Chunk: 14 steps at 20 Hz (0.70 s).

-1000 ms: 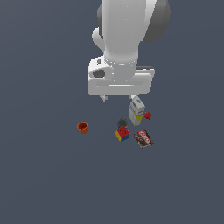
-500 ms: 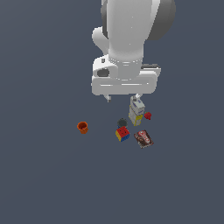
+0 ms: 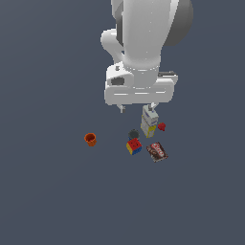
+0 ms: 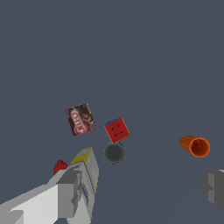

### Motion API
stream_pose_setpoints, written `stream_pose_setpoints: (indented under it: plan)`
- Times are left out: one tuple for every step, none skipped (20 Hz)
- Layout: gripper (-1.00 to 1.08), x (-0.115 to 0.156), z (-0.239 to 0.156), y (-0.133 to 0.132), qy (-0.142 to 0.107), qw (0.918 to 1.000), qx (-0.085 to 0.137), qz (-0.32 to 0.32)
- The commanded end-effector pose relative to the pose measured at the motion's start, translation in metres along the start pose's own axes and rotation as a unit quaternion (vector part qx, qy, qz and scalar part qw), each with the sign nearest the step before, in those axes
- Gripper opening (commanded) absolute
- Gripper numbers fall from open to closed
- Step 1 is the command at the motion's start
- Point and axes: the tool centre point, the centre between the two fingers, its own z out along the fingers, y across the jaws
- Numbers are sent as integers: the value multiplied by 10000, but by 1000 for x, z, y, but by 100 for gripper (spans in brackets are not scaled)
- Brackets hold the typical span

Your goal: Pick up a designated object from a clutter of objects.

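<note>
Above the tall carton (image 3: 149, 122), gripper (image 4: 140, 192) approaches with jaws wide, empty; next: centre, descend, close.

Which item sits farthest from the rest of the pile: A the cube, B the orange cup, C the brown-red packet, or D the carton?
B: the orange cup stands alone toward the exterior view's left, while the cube, packet and carton cluster together below the gripper.
</note>
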Motion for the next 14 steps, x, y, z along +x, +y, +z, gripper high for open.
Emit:
stream_pose_setpoints:
  plan:
    - [100, -5, 7, -7, -7, 10000, -3, -98]
    - [100, -8, 10, -11, -9, 9999, -4, -147]
    - [100, -11, 13, -15, -12, 9998, -5, -201]
    - [100, -14, 17, -19, -15, 9997, -7, -260]
    - [100, -18, 22, -23, -18, 9995, -10, -324]
    - [100, -22, 26, -28, -21, 9992, -13, -392]
    - [100, -27, 31, -33, -25, 9989, -16, -466]
    - [100, -32, 36, -38, -29, 9985, -20, -546]
    - [100, -37, 42, -43, -33, 9980, -24, -630]
    - [100, -44, 47, -49, -37, 9974, -29, -719]
    - [100, -50, 53, -54, -42, 9967, -35, -812]
    - [100, -56, 59, -60, -46, 9959, -41, -902]
    - [100, -63, 64, -64, -50, 9951, -46, -987]
    - [100, -69, 69, -69, -54, 9943, -52, -1066]
